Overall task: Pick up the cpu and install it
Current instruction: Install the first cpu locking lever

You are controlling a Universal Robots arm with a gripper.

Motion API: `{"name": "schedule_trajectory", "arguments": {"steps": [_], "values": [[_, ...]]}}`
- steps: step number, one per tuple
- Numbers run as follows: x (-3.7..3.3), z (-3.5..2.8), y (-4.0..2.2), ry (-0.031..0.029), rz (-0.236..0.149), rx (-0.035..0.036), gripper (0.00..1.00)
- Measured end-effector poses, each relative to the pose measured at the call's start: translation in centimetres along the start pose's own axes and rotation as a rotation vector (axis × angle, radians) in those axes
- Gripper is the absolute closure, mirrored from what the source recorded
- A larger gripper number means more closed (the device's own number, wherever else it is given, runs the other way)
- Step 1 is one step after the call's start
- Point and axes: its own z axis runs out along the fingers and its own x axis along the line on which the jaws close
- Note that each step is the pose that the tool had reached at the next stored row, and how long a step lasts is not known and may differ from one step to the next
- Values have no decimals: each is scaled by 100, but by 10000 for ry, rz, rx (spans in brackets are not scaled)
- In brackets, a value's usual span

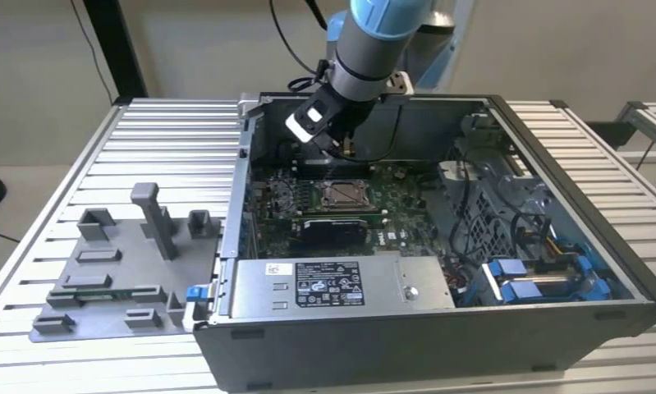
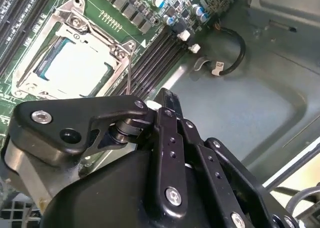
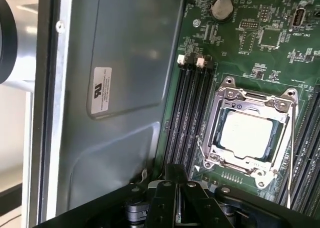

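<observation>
I see a slatted metal worktop (image 1: 163,139) in front of a pale wall. It carries an open computer case (image 1: 415,336), with a grey fixture plate (image 1: 108,271) just beside the case. Inside the case, the cpu (image 3: 246,134) lies flat in the motherboard socket (image 3: 220,100). My jaws hang inside the case too, clenched on nothing, above the board near the socket and clear of the cpu.

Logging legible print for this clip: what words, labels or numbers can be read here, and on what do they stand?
Power supply label: print too small to read.
Case wall sticker: a mark and lines of text, blurred, unreadable.
Motherboard lettering: white print, too small to read.
No text is legible.
</observation>
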Motion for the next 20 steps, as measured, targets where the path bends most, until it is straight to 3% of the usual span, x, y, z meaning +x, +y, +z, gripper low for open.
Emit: {"name": "schedule_trajectory", "arguments": {"steps": [10,20], "values": [[-58,84,-155,4,100,-44,100],[-124,201,-157,82,433,-207,100]]}}
